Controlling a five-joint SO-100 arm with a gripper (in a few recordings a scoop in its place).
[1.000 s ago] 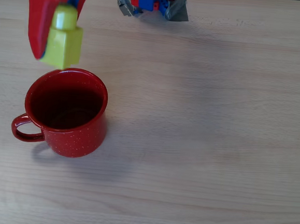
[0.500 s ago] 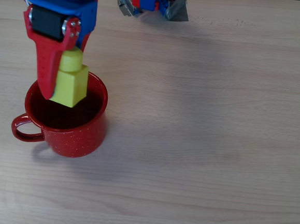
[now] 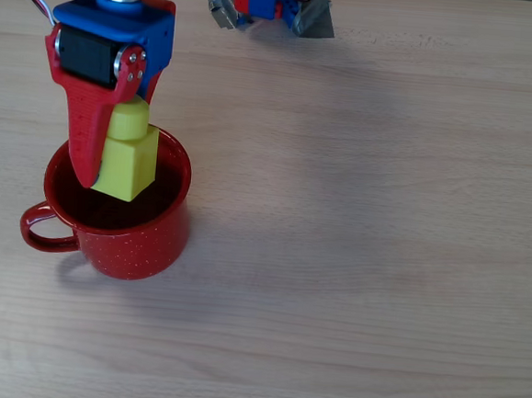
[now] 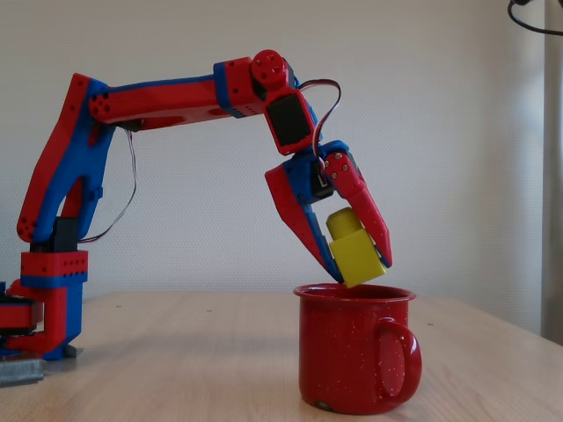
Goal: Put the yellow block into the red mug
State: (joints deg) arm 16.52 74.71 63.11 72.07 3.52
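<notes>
The yellow block (image 3: 126,158) hangs tilted over the red mug's (image 3: 143,235) dark opening, stud pointing up toward the wrist. My red and blue gripper (image 3: 111,182) is shut on it, with a pointed red finger (image 3: 85,134) on its left side in the overhead view. In the fixed view the yellow block (image 4: 354,249) sits between the two fingers just above the rim of the red mug (image 4: 352,360), and the gripper (image 4: 362,266) points down into the opening. The mug stands upright, its handle toward the left in the overhead view.
The arm's base (image 3: 267,4) sits at the table's far edge in the overhead view and at the left in the fixed view (image 4: 44,316). Bare light wooden tabletop (image 3: 384,218) stretches to the right of the mug.
The gripper carried the yellow block from beyond the mug's far rim to over its opening, then lowered slightly in the last half second. The mug has not moved.
</notes>
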